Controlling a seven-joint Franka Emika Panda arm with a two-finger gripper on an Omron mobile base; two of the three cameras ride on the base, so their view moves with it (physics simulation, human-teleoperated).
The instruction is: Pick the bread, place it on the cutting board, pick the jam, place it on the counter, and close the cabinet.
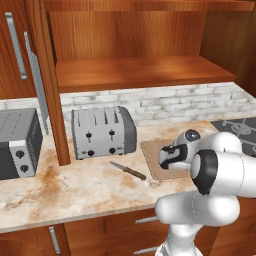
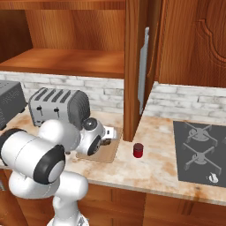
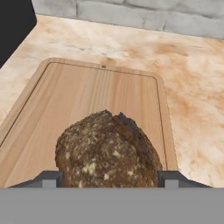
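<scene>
The bread (image 3: 107,151) is clamped between the gripper (image 3: 107,178) fingers just above the cutting board (image 3: 87,94), not yet released. The jam (image 2: 138,150) is already set on the counter (image 2: 154,170); the cabinet (image 2: 190,44) is left open.

A grey toaster (image 1: 103,132) stands by the brick wall — a knife (image 1: 128,170) lies before it; toaster oven (image 1: 19,143) leftward.

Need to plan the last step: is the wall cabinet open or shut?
Open: the cabinet shows its bare shelf, its door swung outward edge-on.
</scene>
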